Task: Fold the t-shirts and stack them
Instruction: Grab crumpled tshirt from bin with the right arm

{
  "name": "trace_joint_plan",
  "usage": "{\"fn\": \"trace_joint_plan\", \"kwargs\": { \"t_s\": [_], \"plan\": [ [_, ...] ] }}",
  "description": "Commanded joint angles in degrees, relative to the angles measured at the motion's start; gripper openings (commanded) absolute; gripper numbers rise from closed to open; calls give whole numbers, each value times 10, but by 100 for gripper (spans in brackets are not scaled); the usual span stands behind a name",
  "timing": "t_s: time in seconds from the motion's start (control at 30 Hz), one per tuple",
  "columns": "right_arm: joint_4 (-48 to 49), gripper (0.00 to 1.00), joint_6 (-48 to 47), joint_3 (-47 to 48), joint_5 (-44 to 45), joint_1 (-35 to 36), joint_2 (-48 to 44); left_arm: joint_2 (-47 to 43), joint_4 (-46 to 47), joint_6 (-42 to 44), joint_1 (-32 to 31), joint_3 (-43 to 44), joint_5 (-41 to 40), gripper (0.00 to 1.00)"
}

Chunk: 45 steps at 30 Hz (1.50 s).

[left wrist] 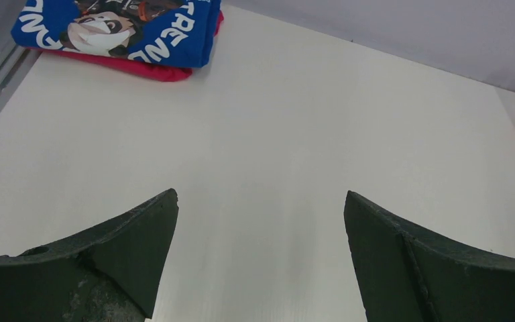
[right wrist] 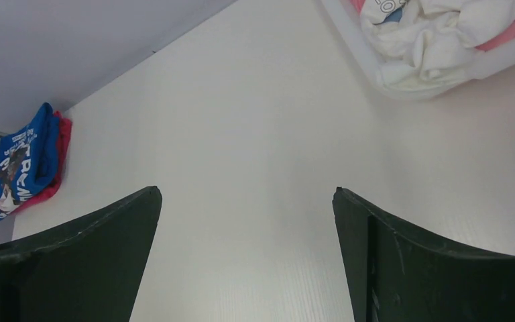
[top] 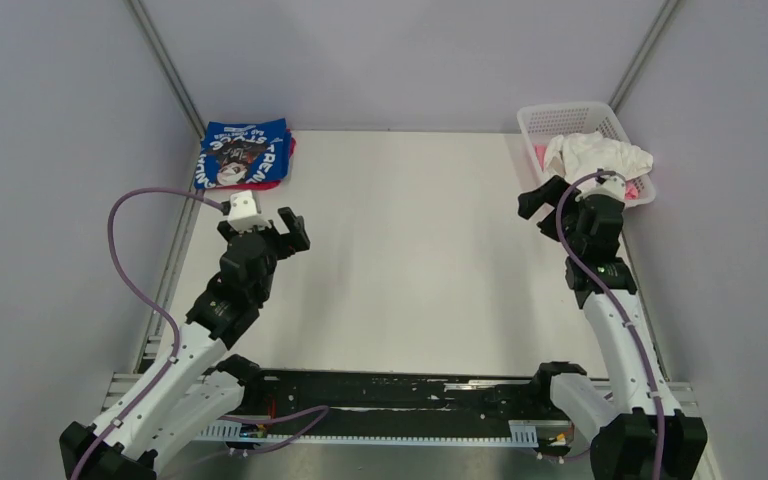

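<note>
Lying folded at the far-left corner of the table (top: 410, 260), the royal-blue t-shirt (top: 245, 152) with white lettering and a cartoon print sits on top of a folded red t-shirt (left wrist: 161, 70). The red edge shows along the blue one's near and right sides. These 2 make a small stack close to the left wall.

At the far-right corner, the white t-shirt (top: 600, 152) is crumpled and unfolded in the white lattice basket (top: 560, 112). It is heaped above the rim and hangs over the basket's near edge. Pink cloth (right wrist: 503, 37) shows beneath it inside the basket; whether that is 1 garment or more cannot be told.

The left gripper (left wrist: 260, 196) hangs over the left part of the table, nearer the arm bases than the stack and clearly apart from it, pointing toward the far side. Its 2 fingers are spread wide with only bare table between them, and nothing is held.

The right gripper (right wrist: 247, 191) is over the right part of the table, near the basket's near edge. From above its wrist overlaps the hanging white cloth, but its own camera shows the fingers clear of both basket and cloth, with the basket ahead and to the right. Its 2 fingers are likewise spread wide and hold nothing.

A purple cable loops along each arm.
</note>
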Motion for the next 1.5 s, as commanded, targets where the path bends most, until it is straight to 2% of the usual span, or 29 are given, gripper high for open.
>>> {"fn": "trace_joint_plan", "kwargs": {
  "t_s": [0.0,0.07,0.17,0.37,0.63,0.73,0.87,0.9,0.97,1.0,1.07,1.2,1.47],
  "plan": [
    [-19,100,-21,57,21,2,42,-2,3,-13,0,22,-16,100],
    [-18,100,-53,83,29,1,76,-1,5,-14,0,20,-16,100],
    [-24,100,-80,158,114,-6,148,3,9,-14,0,19,-19,100],
    [-69,100,-114,348,204,-70,351,14,18,-22,1,17,-19,100],
    [-165,100,-156,651,250,-135,638,46,40,-24,0,17,-25,100],
    [-172,99,-170,729,244,-146,721,58,44,-23,0,20,-27,100],
    [-176,92,-203,805,221,-147,802,75,41,-24,0,28,-35,100],
    [-177,87,-208,815,217,-146,814,79,41,-23,0,29,-35,100],
    [-180,68,-212,827,213,-147,829,84,40,-23,1,31,-36,100],
    [-183,52,-211,829,209,-147,830,86,40,-23,0,32,-36,100],
    [-183,27,-210,827,178,-146,822,88,36,-23,0,35,-36,100],
    [-181,2,-205,846,123,-145,785,87,34,-27,0,34,-31,100],
    [-129,0,-183,869,47,-126,636,72,19,-35,0,34,-31,100]
  ]
}}
